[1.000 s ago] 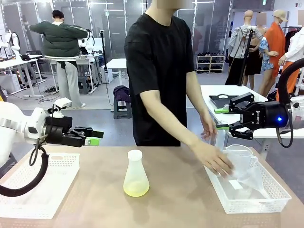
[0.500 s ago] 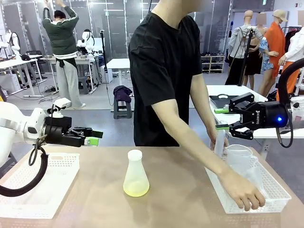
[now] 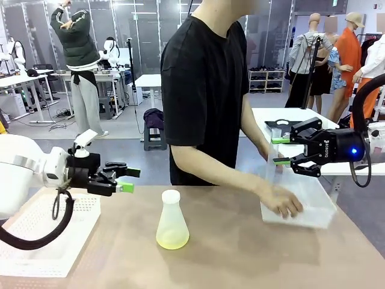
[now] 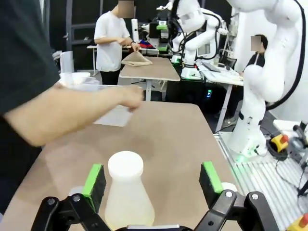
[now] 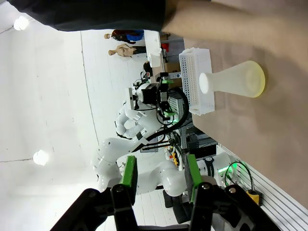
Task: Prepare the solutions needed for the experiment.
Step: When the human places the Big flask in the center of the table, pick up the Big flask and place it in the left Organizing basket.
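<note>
- While the left gripper (image 3: pixel 129 179) hovers just left of the flask (image 3: pixel 172 220), jaws spread wide and empty, I reckon grabbing that flask is the step in hand.
- Solution (image 3: pixel 172 242): a thin yellow-green layer in the bottom of the flask, which stands upright mid-table (image 3: pixel 228 259) with its cap (image 4: pixel 125 163) on.
- On the left wrist view the flask sits off-centre, close to one pad (image 4: pixel 94 180). I'd slide sideways until the neck is midway before closing.
- I'd grip the neck just under the cap, squeeze gently and keep it upright so nothing sloshes.
- Right gripper (image 3: pixel 281 150): jaws part-open with nothing between them, hanging above the tray (image 3: pixel 316 211).
- The person's hand (image 3: pixel 281 203) is on that tray, well apart from the flask, but I'd watch the forearm reaching over the table.
</note>
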Controlling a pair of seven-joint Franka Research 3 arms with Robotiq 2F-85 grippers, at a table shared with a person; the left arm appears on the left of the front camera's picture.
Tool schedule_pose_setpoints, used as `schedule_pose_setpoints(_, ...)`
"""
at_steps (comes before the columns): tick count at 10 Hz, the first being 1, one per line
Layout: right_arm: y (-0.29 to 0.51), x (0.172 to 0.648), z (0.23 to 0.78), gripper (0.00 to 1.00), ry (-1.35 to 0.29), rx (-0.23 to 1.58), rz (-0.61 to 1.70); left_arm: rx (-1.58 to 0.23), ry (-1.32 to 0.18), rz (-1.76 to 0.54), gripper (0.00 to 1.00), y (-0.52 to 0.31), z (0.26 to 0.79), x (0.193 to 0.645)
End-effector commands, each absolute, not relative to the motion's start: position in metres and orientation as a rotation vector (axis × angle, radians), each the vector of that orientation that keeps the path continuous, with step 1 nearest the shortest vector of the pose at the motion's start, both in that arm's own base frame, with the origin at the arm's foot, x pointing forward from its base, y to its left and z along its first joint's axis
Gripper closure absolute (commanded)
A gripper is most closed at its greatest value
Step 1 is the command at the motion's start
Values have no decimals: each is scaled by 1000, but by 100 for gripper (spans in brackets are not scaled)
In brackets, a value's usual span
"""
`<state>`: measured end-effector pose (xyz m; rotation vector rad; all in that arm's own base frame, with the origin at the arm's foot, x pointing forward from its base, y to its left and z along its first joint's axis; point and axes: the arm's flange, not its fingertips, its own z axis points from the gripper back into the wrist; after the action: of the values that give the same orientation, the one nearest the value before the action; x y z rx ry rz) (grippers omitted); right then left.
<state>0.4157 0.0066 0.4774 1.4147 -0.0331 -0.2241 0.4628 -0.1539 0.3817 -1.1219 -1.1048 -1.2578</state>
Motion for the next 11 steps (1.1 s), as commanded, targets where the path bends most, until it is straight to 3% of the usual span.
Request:
schedule_pose_setpoints(1, 7, 415, 478, 49, -31, 1421, -218, -1140, -1208, -1311, 0, -164, 374, 473)
schedule_pose_setpoints(4, 7, 415, 478, 49, -31, 1421, -218, -1191, -1238, -1189, 0, -165, 377, 471)
schedule_pose_setpoints(5, 7, 415, 478, 49, -31, 1421, -218, -1135, -1204, -1299, 0, -166, 371, 468)
schedule_pose_setpoints(11, 7, 415, 478, 49, -31, 1421, -218, -1235, -1229, -1212, 0, -176, 346, 490)
